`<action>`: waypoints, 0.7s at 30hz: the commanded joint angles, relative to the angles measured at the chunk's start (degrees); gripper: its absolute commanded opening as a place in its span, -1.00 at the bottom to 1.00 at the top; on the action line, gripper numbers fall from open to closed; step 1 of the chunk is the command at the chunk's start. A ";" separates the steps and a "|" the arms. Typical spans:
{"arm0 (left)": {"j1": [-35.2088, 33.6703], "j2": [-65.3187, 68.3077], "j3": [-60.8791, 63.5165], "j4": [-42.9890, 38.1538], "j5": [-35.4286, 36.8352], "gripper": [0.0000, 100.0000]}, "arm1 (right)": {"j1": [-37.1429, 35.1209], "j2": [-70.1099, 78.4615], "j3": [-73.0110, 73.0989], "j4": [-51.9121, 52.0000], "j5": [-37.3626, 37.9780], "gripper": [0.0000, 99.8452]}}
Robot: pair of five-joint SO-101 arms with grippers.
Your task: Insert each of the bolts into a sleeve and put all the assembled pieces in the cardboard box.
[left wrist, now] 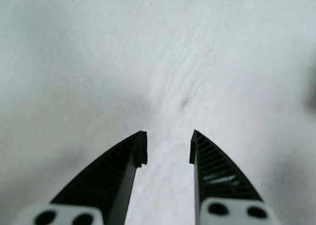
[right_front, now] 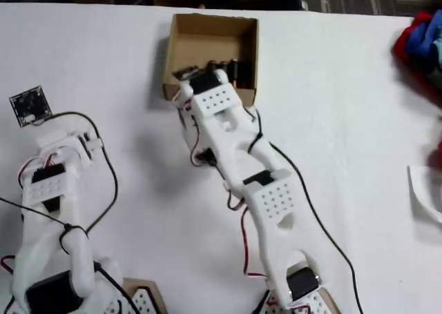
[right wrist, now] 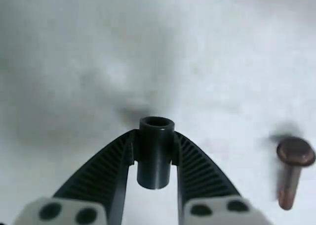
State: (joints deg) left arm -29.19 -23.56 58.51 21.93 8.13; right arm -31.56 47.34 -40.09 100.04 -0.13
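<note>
Cardboard box (right_front: 204, 43) stands at the far side of the white table (right_front: 345, 121) in the high view. We see dark pieces (right_front: 238, 70) inside by its near wall, and 1 arm leans over that rim. From the left wrist, we see the left gripper (left wrist: 168, 135) spread apart, holding nothing, above bare cloth. From the right wrist, the right gripper (right wrist: 155, 136) clamps 1 upright black sleeve (right wrist: 156, 158), and 1 bolt (right wrist: 292, 178) rests nearby, apart.
</note>
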 commanded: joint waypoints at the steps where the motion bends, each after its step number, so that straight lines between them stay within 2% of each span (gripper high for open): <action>1: -0.44 -0.88 -0.75 -1.05 0.35 -0.68 | 0.57 -6.64 8.26 0.04 -0.35 -0.96; 7: -0.44 -0.88 -0.75 -1.05 0.35 -0.68 | 2.15 -4.62 9.76 -2.68 -0.26 -0.93; 12: -0.44 -0.88 -0.75 -1.05 0.35 -0.68 | 2.24 -0.40 10.02 -0.48 -0.26 -0.65; 21: -0.44 -0.88 -0.75 -1.05 0.35 -0.68 | 2.15 3.30 9.93 0.84 -0.26 -0.72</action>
State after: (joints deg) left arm -29.27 -23.56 58.51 21.93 8.13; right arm -30.59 49.27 -30.77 99.43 -0.13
